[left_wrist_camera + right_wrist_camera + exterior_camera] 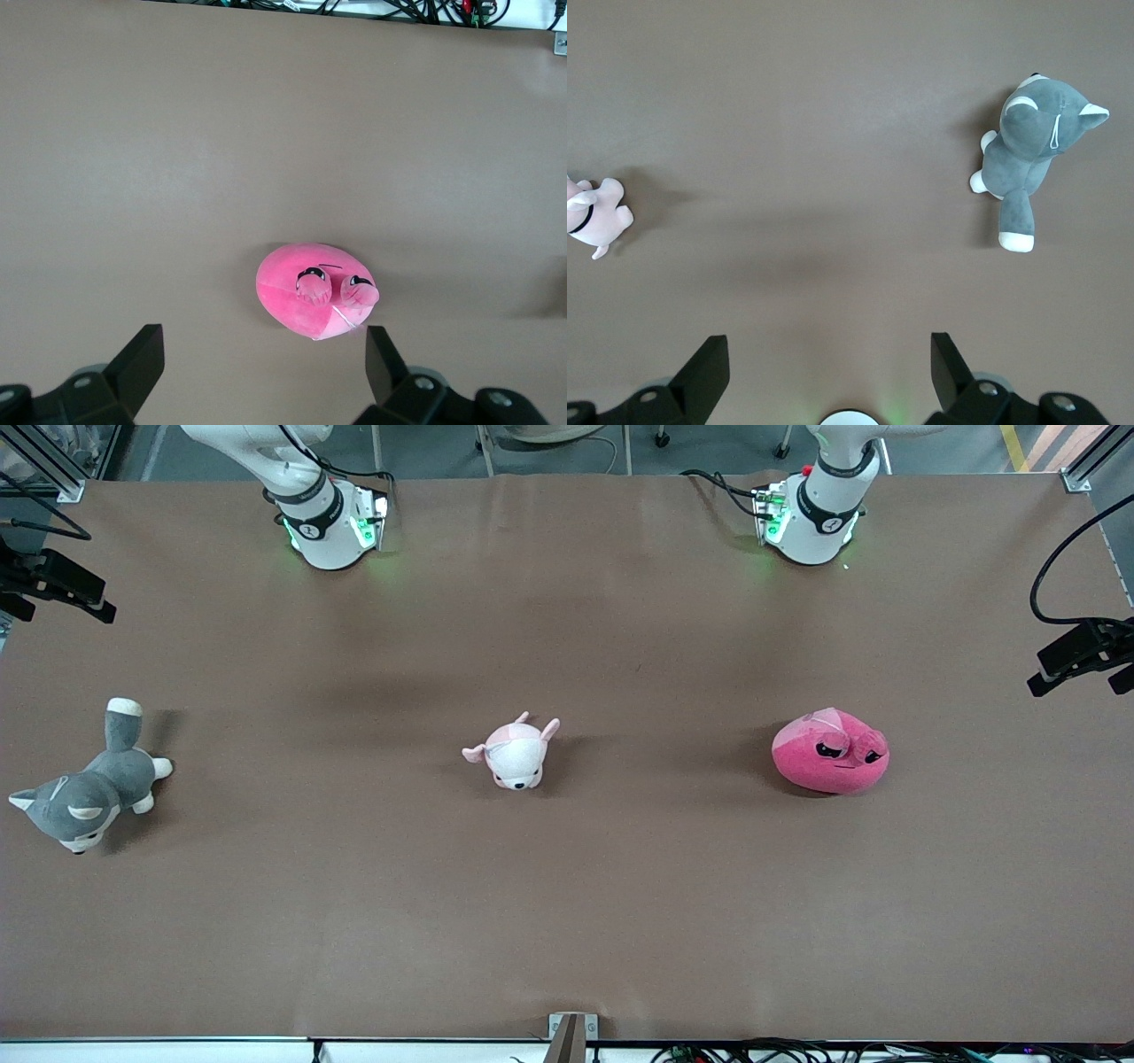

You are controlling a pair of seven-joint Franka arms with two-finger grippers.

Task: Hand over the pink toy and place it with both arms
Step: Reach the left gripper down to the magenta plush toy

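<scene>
Black and spread wide, the left pincer (261, 367) hung over the brown desk (620, 912) with nothing between its fingers (142, 359), and the pink toy (314, 289) lay on the cloth just ahead of the gap between them, well below it. The right pincer (828, 367) was just as wide apart and just as empty, waiting high over bare cloth at its own arm's end of the desk, with no task thing under it.

The toy looked to me like a soft, light plush, a rounded magenta lump resting on its flat underside, apart from everything else. Its two bulging eyes (335, 287) stood up on top, with a paler patch beside them. I judged it would squash readily under a squeeze and not slip much, the nap giving the fingers some bite. The sensible hold seemed to be across the widest part of the body, coming straight down, low enough to gather stuffing and not merely skin. Pinching the eyes alone would likely let it swing or tear loose. For a hand-over, gripping toward one end would leave the other end free for the right pincer.

Farther out from the right pincer lay a small pale pink animal plush (514, 753) at mid-desk and a grey-and-white dog plush (84, 793).
</scene>
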